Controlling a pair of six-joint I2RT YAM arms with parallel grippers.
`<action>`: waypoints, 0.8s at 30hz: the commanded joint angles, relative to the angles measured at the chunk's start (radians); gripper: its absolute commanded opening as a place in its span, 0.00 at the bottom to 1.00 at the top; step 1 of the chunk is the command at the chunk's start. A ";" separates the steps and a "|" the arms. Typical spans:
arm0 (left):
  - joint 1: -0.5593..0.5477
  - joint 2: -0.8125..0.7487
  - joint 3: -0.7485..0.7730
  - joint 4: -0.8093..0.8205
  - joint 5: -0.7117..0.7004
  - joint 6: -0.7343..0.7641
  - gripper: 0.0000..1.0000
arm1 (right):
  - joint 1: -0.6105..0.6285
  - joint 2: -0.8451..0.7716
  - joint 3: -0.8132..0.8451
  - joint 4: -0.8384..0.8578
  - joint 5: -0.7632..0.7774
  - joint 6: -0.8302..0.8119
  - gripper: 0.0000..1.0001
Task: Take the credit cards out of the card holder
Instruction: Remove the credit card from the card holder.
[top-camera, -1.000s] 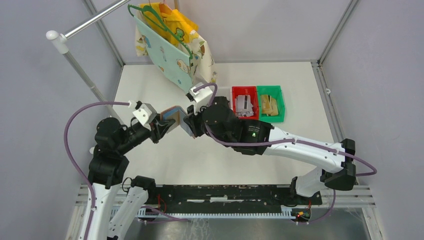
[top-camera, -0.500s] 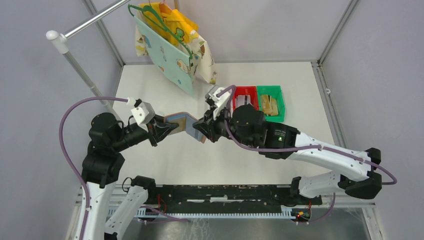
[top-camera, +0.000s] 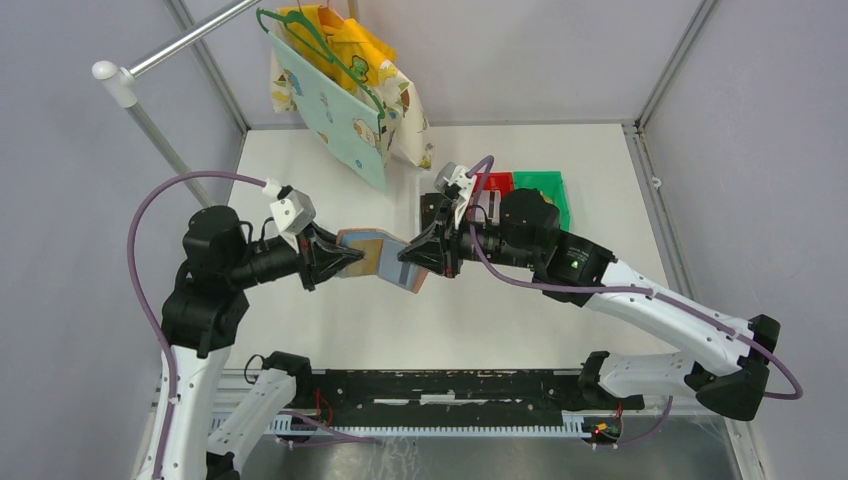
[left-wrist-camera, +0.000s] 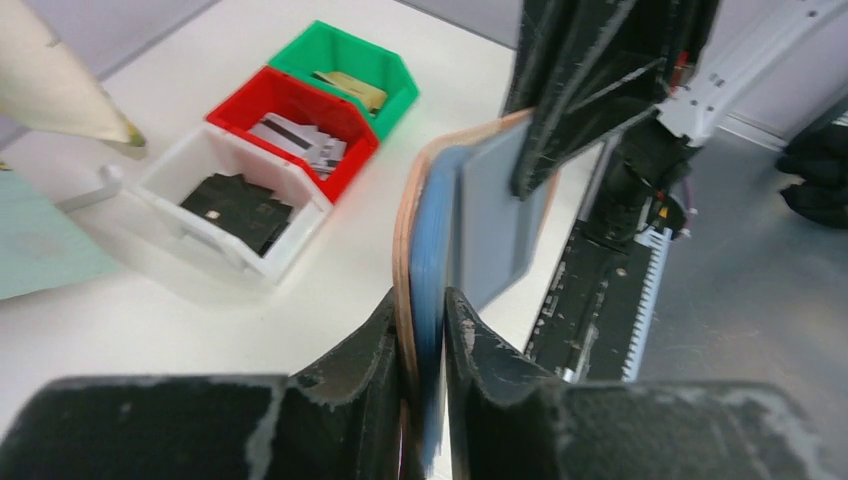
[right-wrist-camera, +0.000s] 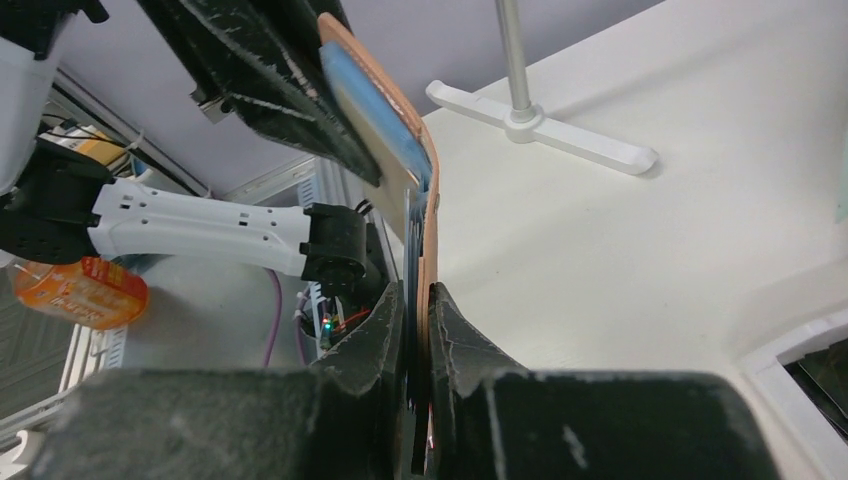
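The salmon-pink card holder (top-camera: 378, 255) hangs open in the air between my two grippers, its light blue pockets facing up. My left gripper (top-camera: 340, 262) is shut on its left flap, and in the left wrist view (left-wrist-camera: 425, 310) it pinches the pink and blue edge (left-wrist-camera: 428, 230). My right gripper (top-camera: 428, 255) is shut on the right flap, which also shows in the right wrist view (right-wrist-camera: 418, 310). I cannot make out any single credit card inside the holder. Loose black cards (left-wrist-camera: 235, 205), grey cards (left-wrist-camera: 300, 140) and gold cards (left-wrist-camera: 350, 88) lie in the bins.
A clear bin (left-wrist-camera: 190, 235), a red bin (top-camera: 497, 183) and a green bin (top-camera: 545, 185) stand in a row at the back right, partly behind my right arm. Printed cloths (top-camera: 340, 90) hang from a rack at the back left. The rack's foot (right-wrist-camera: 540, 130) rests on the table.
Both grippers have moved right and toward the table's middle with the card holder. The holder has been spread wider open. My right arm has swung out to the right.
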 joint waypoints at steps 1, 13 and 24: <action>0.002 -0.037 0.005 0.094 -0.192 -0.048 0.22 | -0.010 -0.023 0.012 0.138 -0.142 0.029 0.00; 0.002 0.012 0.031 0.068 0.115 -0.236 0.41 | -0.035 -0.018 -0.028 0.269 -0.301 0.071 0.00; 0.001 0.046 0.057 0.116 0.281 -0.387 0.27 | -0.082 -0.043 -0.083 0.391 -0.381 0.141 0.00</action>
